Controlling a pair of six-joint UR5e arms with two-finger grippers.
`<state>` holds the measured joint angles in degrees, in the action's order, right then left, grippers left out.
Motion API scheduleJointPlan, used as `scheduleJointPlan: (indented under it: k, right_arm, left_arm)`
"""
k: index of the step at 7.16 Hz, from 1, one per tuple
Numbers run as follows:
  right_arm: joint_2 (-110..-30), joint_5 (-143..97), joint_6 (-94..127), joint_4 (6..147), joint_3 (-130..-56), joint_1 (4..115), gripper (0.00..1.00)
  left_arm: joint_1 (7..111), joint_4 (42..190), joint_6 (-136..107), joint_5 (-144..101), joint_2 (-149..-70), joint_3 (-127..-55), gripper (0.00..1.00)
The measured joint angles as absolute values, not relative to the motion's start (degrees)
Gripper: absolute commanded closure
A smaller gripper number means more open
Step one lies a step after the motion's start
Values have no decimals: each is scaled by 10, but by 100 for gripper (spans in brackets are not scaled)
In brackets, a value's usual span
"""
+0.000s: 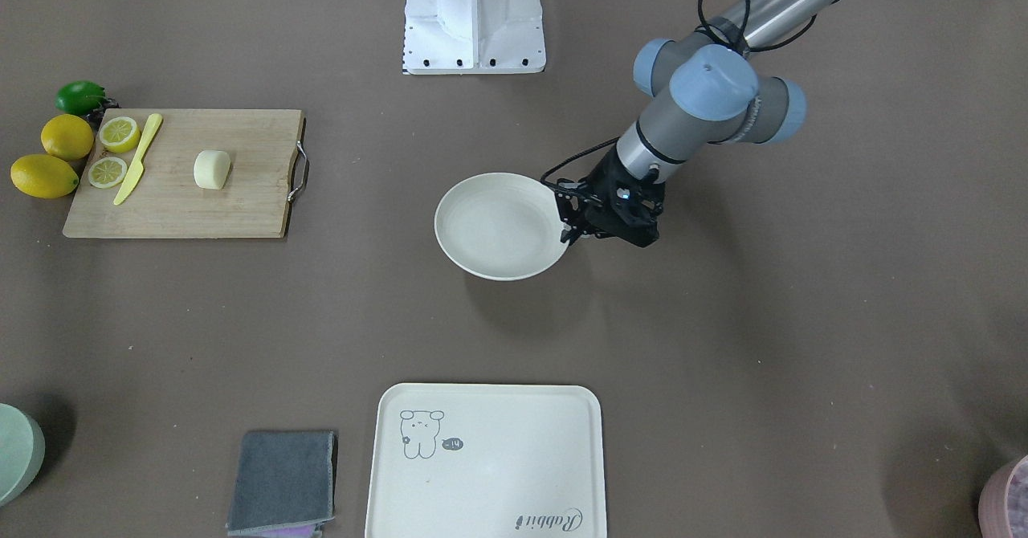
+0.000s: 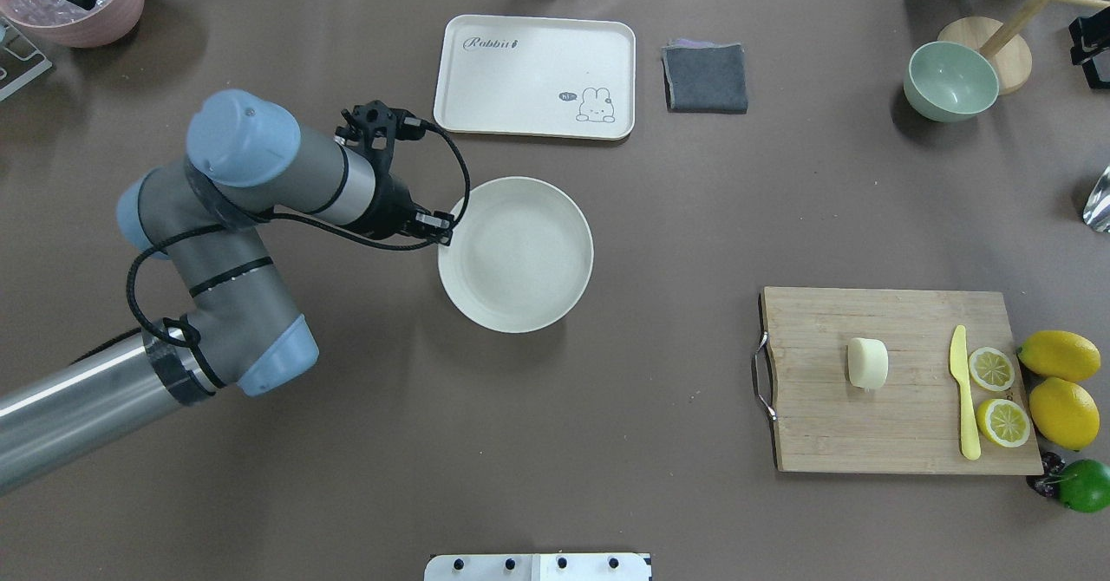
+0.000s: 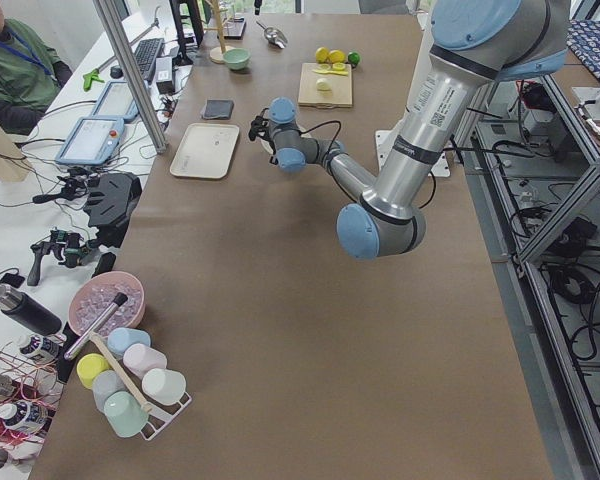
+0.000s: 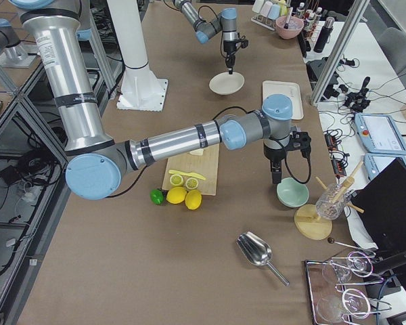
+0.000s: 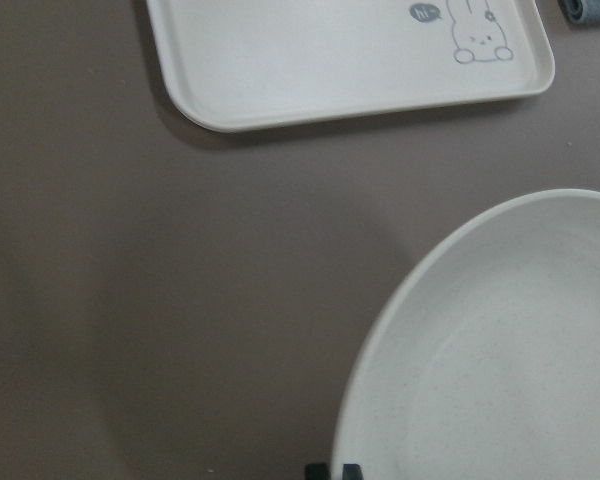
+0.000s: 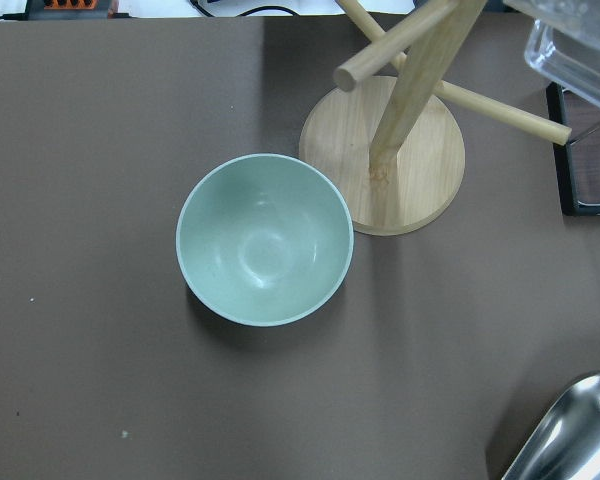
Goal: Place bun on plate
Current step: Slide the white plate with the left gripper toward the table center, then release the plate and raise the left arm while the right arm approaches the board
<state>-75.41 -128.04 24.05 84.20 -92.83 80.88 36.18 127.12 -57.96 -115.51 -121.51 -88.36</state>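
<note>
The small, pale cream, rounded bun (image 2: 867, 363) lies loose on the light wooden cutting board (image 2: 832, 425), well away to the right of the left end effector (image 2: 444, 236). Nothing grips it. The round, shallow off-white plate (image 2: 520, 260) sits right at that end effector. Its fingertips (image 5: 320, 470) are pressed almost together over the plate's near rim, so they appear to pinch that edge. I judge the rim hold serves to carry or steady the plate. A shadow below it hints that it is raised or tilted, but that is unclear.

The right end effector (image 4: 276, 177) hangs above the pale green bowl (image 4: 292, 193), far from both the bun and the plate. I cannot tell whether it is spread or closed.

Bare brown worktop (image 2: 676, 373) lies between the plate and the board, leaving a wide lane. The board's metal handle (image 2: 763, 377) faces that lane and is an edge to clear. The yellow plastic knife (image 2: 963, 390) and the cut lemon halves (image 2: 990, 368) lie beyond the bun. The cream rectangular tray (image 2: 520, 78) lies ahead of the left end effector, near the plate.
</note>
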Motion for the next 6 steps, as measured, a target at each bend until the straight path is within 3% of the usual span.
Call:
scheduleJointPlan:
  k: [1,6]
  right_arm:
    - [-754,-1283,241,841,-929,809,0]
    - [-756,-1284,243,840,-915,807,0]
  left_arm:
    - [340,1282,-604,-1139,-1217,-884,3]
    - [344,1297,-627,-1131,-1220,-898,2]
